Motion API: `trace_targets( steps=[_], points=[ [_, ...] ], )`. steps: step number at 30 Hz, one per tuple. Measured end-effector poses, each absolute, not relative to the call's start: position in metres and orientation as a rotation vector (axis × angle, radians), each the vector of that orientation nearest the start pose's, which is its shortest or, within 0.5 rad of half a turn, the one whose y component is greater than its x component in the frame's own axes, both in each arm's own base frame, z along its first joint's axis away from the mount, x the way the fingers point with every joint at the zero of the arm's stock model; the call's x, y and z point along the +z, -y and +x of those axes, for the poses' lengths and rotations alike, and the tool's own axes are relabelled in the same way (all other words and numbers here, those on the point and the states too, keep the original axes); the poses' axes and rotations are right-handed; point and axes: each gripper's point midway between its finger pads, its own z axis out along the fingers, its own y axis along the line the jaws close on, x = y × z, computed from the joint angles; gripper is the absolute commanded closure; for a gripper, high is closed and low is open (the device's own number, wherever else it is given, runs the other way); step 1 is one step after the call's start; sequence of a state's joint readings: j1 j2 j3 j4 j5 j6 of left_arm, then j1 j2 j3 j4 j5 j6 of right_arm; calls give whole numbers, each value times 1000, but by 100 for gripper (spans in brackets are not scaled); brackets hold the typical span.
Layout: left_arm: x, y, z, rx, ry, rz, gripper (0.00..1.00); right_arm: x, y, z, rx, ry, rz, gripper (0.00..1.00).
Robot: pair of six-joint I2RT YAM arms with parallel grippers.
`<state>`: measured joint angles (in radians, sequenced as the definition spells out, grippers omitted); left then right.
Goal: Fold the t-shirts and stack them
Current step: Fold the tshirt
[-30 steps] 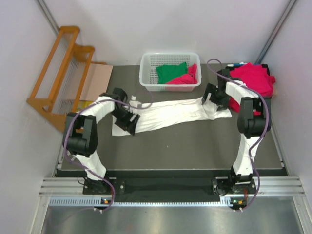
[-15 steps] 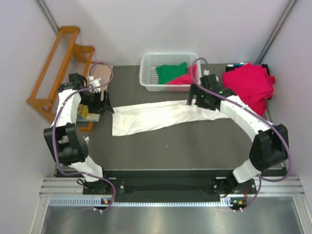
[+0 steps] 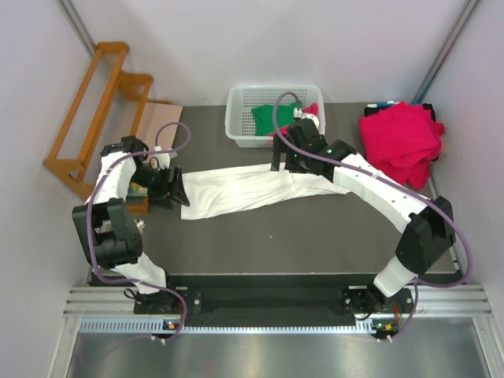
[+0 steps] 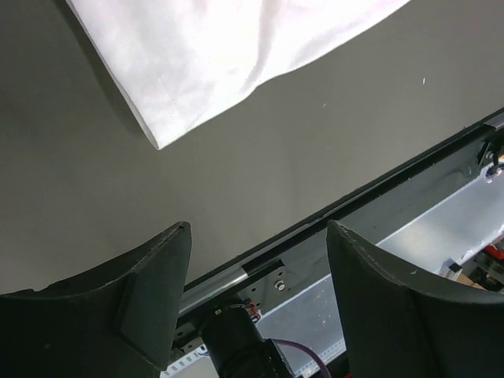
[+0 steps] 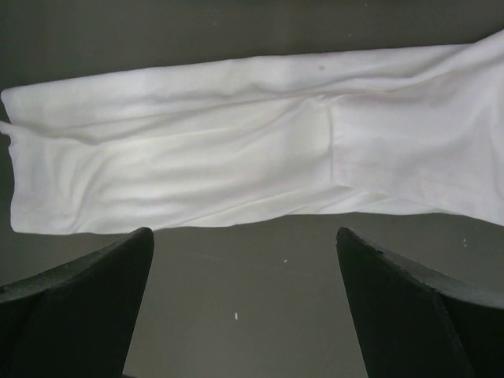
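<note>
sprawling long, creased white t-shirt (image 3: 244, 189)

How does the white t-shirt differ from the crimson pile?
The white t-shirt lies spread in a long, flattened band across the middle of the table; the crimson t-shirt pile sits bunched at the far right corner. The white one is smoothed, the crimson pile rumpled. Both rest on the table.

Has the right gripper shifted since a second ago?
Yes. The right gripper has swung left along the white t-shirt, away from the crimson pile, and now hovers just in front of the basket.
</note>
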<state>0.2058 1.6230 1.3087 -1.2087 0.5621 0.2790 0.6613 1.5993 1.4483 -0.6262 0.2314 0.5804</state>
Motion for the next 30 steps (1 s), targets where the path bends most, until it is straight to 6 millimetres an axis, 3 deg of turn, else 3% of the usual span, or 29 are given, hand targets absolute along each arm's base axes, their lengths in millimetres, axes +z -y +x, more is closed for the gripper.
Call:
trace_targets(
  steps=[12,25,30],
  points=[
    [127,32,264,-812,-2867,117,26,193,-263,343,344,-2378,-21,0],
    [125,36,263,-852,-2860,110,26,170,-252,333,288,-2425,-11,0],
    [124,35,266,-845,-2857,102,26,170,-244,326,277,-2423,7,0]
  ],
)
